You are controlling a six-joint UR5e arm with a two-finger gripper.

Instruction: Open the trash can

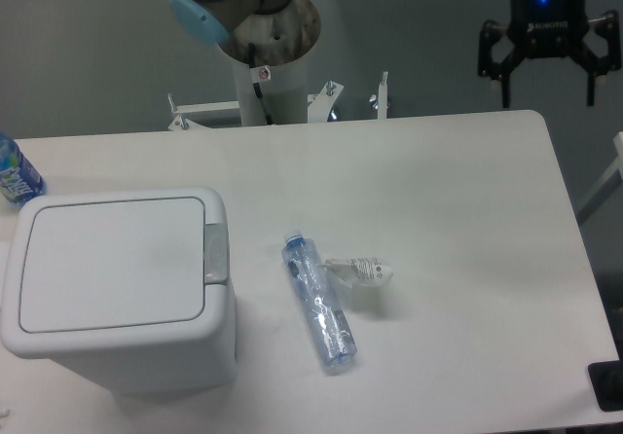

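The trash can (122, 288) is a large white boxy bin at the front left of the table. Its flat lid (112, 261) lies shut, and a small grey push-button (215, 254) sits on the lid's right edge. My gripper (547, 89) hangs at the top right, beyond the table's far right corner and far from the bin. Its two black fingers are spread wide apart with nothing between them.
A clear plastic bottle with a blue cap (318, 301) lies on its side mid-table, with a crumpled clear wrapper (362, 271) beside it. Another blue-labelled bottle (14, 173) stands at the left edge. The arm's base column (268, 69) rises behind the table's far edge.
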